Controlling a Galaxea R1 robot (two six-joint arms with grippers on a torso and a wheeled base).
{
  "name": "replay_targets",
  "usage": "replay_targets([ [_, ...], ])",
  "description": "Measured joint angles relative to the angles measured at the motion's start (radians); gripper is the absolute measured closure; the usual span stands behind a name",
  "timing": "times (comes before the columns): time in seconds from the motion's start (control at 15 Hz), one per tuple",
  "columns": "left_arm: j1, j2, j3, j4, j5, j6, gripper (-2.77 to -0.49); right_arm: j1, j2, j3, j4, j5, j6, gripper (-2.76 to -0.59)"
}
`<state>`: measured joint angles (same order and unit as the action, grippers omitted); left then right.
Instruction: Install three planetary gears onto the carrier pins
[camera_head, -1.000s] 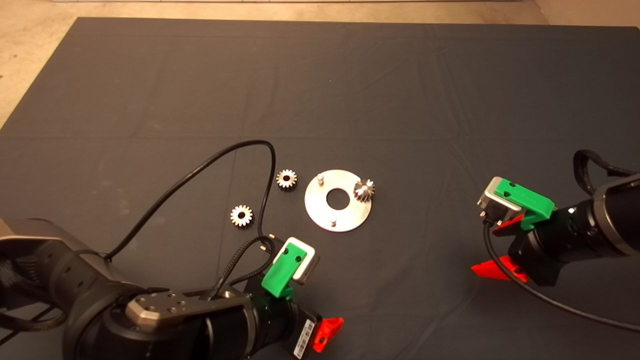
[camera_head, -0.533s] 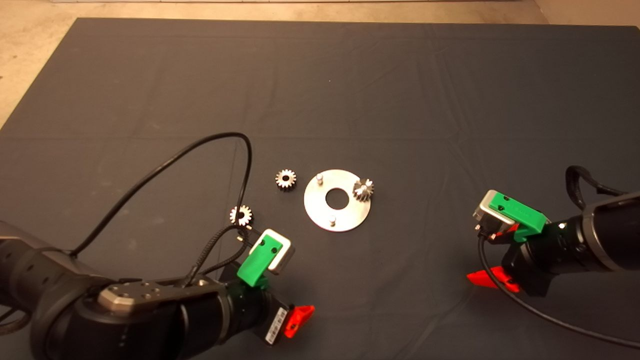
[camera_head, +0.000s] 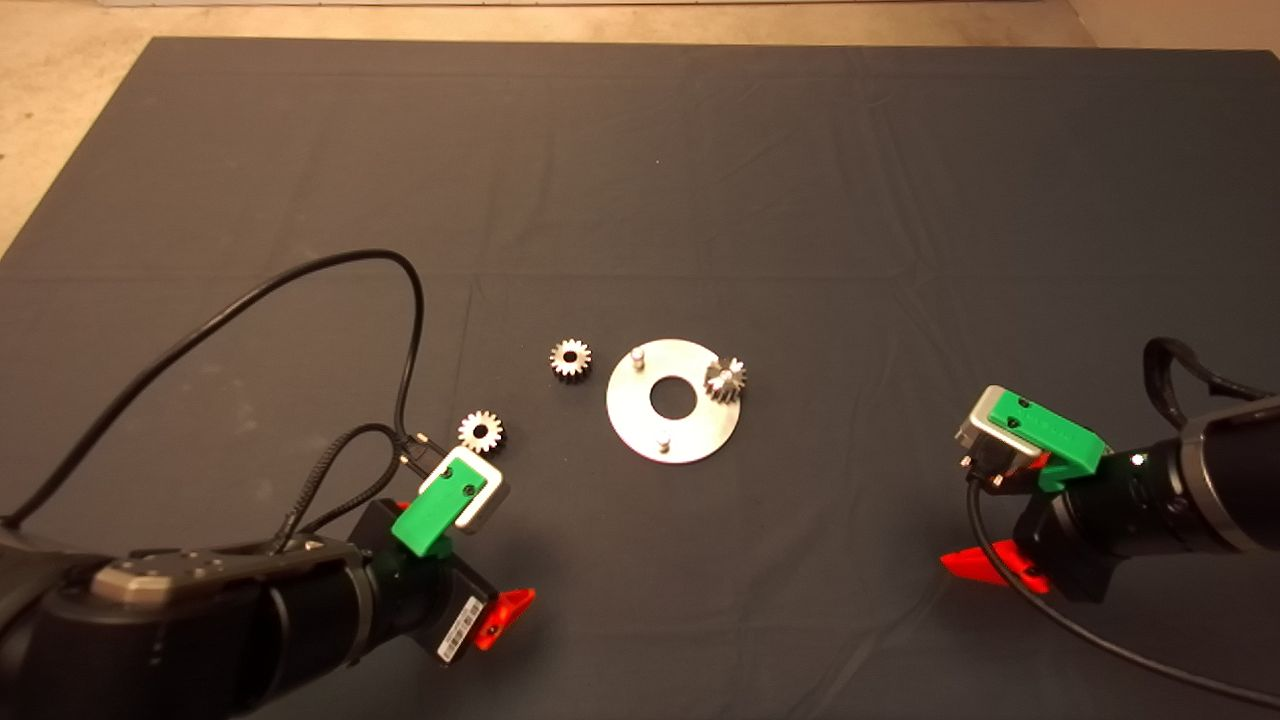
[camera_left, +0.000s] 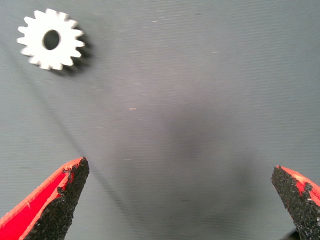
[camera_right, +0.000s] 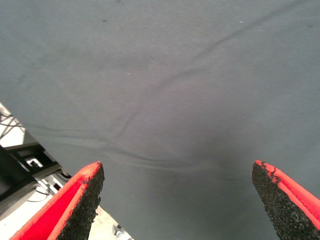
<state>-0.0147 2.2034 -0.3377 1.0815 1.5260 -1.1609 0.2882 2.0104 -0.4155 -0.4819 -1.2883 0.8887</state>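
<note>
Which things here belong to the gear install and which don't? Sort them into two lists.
Part of the job:
- loose gear nearest the open left end effector
- second loose gear beside the disc
- third gear on the disc's right edge
- disc with two bare pins

Not in use:
- dark mat
- right end effector, open, off to the right

Your head view looks down on the tabletop (camera_head: 700, 150); left wrist view, close, shares one gear (camera_head: 482, 431) (camera_left: 50, 39).
</note>
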Motion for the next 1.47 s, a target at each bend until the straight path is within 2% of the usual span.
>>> replay_targets([
  [0.13, 0.000, -0.021, -0.008, 0.030, 0.001, 0.034, -2.64, -0.009, 0.001, 0.001, 0.000, 0.007, 0.000, -2.18],
  [0.4, 0.000, -0.024, -0.064, 0.068, 0.000, 0.069, -2.64, -0.028, 0.000, 0.001, 0.000, 0.007, -0.001, -2.18],
  [0.67, 0.000, -0.024, -0.168, 0.085, 0.001, 0.083, -2.64, -0.029, 0.003, 0.001, 0.000, 0.009, -0.001, -2.18],
  [0.73, 0.000, -0.024, -0.194, 0.096, 0.001, 0.094, -2.64, -0.037, 0.001, 0.001, 0.000, 0.008, -0.001, -2.18],
  [0.87, -0.001, -0.023, -0.208, 0.097, 0.000, 0.105, -2.64, -0.053, 0.001, 0.001, 0.000, 0.007, -0.001, -2.18],
  [1.0, -0.020, -0.023, -0.233, 0.097, 0.001, 0.108, -2.64, -0.067, 0.001, 0.001, 0.000, 0.008, -0.002, -2.18],
  [1.2, -0.090, -0.015, -0.237, 0.099, 0.000, 0.101, -2.64, -0.079, 0.001, 0.002, 0.000, 0.007, -0.002, -2.18],
  [1.33, -0.096, -0.011, -0.241, 0.100, 0.000, 0.076, -2.64, -0.080, 0.001, 0.002, 0.000, 0.007, -0.002, -2.18],
  [1.47, -0.096, -0.010, -0.255, 0.100, -0.017, 0.039, -2.64, -0.080, 0.003, 0.002, 0.000, 0.007, -0.002, -2.18],
])
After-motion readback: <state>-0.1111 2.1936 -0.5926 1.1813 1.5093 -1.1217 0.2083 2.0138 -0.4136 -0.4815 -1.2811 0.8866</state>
